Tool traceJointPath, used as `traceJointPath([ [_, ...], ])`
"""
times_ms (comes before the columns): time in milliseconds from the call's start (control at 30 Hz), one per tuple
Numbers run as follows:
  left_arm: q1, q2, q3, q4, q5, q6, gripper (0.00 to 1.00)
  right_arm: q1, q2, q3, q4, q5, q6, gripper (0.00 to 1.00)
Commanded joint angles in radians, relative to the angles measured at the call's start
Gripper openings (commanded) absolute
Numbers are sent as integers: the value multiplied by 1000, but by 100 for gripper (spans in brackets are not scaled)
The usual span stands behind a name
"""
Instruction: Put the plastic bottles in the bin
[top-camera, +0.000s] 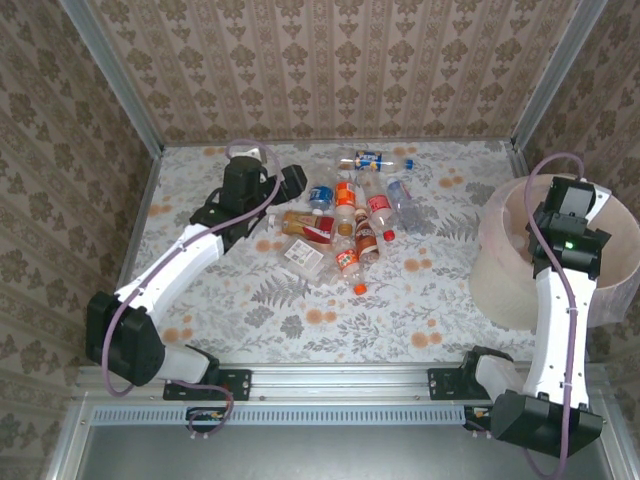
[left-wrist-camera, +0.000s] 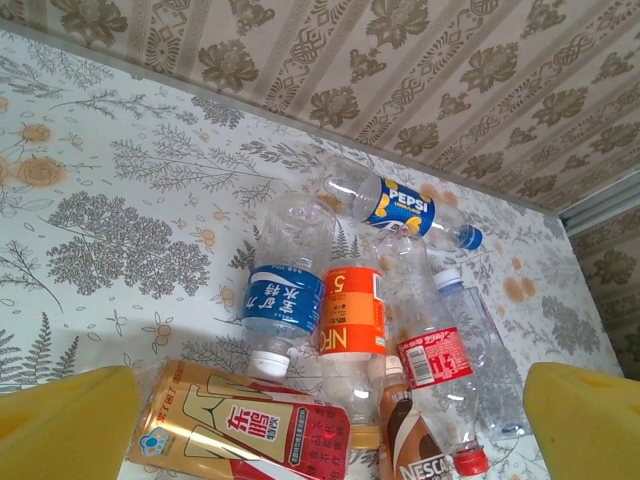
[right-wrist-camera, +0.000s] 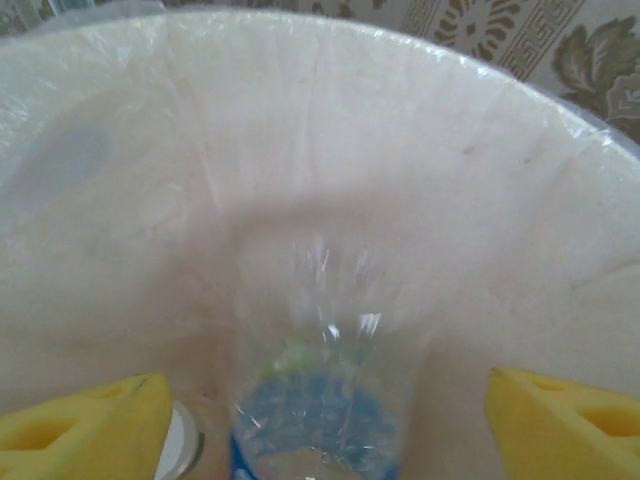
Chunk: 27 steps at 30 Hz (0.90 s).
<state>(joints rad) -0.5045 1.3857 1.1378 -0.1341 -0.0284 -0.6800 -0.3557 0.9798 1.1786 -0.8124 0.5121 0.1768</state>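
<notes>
Several plastic bottles (top-camera: 345, 220) lie in a loose heap at the table's middle back. My left gripper (top-camera: 290, 185) hovers open just left of the heap. In the left wrist view its yellow pads (left-wrist-camera: 70, 425) stand wide apart above a gold-and-red bottle (left-wrist-camera: 250, 425), a blue-labelled bottle (left-wrist-camera: 285, 300), an orange-labelled one (left-wrist-camera: 352, 310) and a Pepsi bottle (left-wrist-camera: 400, 205). My right gripper (top-camera: 572, 205) is over the bin (top-camera: 500, 270) at the right. Its jaws (right-wrist-camera: 325, 420) are open, and a blurred clear bottle with a blue label (right-wrist-camera: 320, 400) sits between the pads without touching them, inside the pink liner (right-wrist-camera: 400, 150).
A white cap (right-wrist-camera: 180, 440) shows low in the bin beside the left pad. Patterned walls close the table at the back and sides. Bare flowered tabletop (top-camera: 420, 300) lies between the heap and the bin.
</notes>
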Motion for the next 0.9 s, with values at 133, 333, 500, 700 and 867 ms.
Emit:
traceJointPath([
  [133,21,33,7,14,53,-67,100,1,-88,-27,94,-57,5,95],
  [333,36,44,3,-5,50,-109,100,29,-122,6,113,-181,49,100],
  [500,41,36,-29,3,42,-150,100,109,-155,13,180,-262,94,100],
  [700,88,27,-66,16,36,-194,100,353,-113,20,310,-417,81,100],
  [867,101,21,-92,30,47,-220,100,574,55,77,369,-445,29,100],
])
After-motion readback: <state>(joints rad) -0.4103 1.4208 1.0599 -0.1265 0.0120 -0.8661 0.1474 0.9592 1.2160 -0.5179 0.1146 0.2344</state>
